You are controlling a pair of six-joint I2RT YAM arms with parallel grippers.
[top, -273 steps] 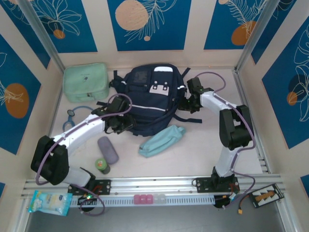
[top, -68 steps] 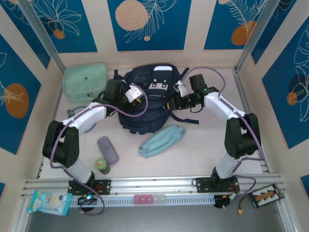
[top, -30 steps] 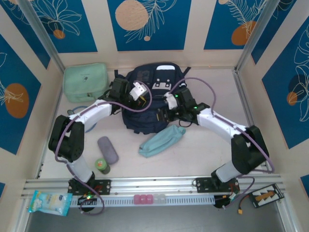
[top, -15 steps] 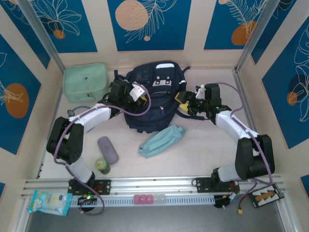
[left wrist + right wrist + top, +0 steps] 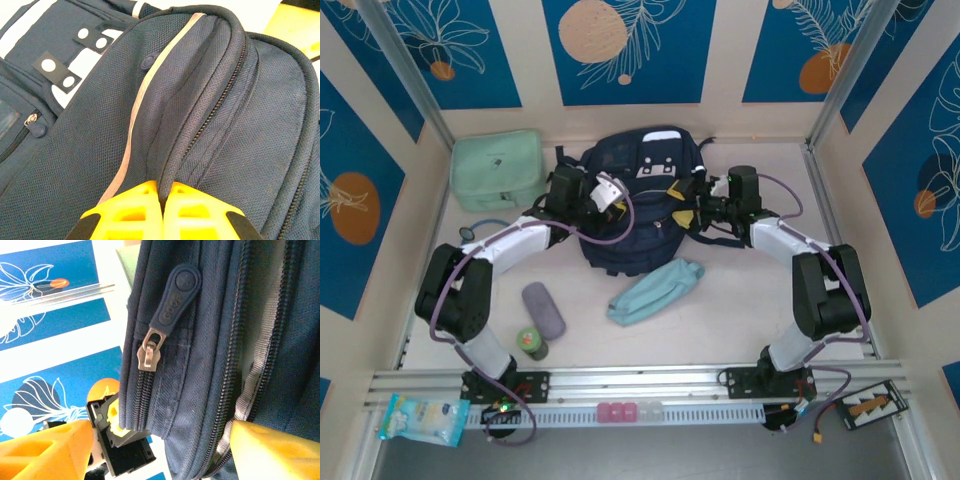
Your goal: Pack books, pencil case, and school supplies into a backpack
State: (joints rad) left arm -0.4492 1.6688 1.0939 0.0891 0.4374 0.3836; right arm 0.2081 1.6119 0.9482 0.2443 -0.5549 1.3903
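The navy backpack (image 5: 638,215) stands at the back middle of the table. My left gripper (image 5: 610,190) is shut on a piped fold of the backpack (image 5: 125,125) beside a zip; its yellow fingertips (image 5: 137,200) pinch the seam. My right gripper (image 5: 686,203) is open at the pack's right side. Its fingers (image 5: 47,452) straddle the zipped edge of the backpack (image 5: 210,355), just below a zip pull (image 5: 175,297). The light-blue pencil case (image 5: 655,290) lies in front of the pack. The greyish-purple school supplies case (image 5: 543,310) lies at the front left. The books are out of view.
A mint-green bag (image 5: 498,170) sits at the back left, against the left arm's side of the pack. A small green bottle (image 5: 530,343) stands near the front rail, beside the purple case. Panel walls close in the table on three sides.
My right gripper opened, swung out to the right, then came back to the pack's right edge. The left gripper moved back and to the right over the pack and now pinches it.
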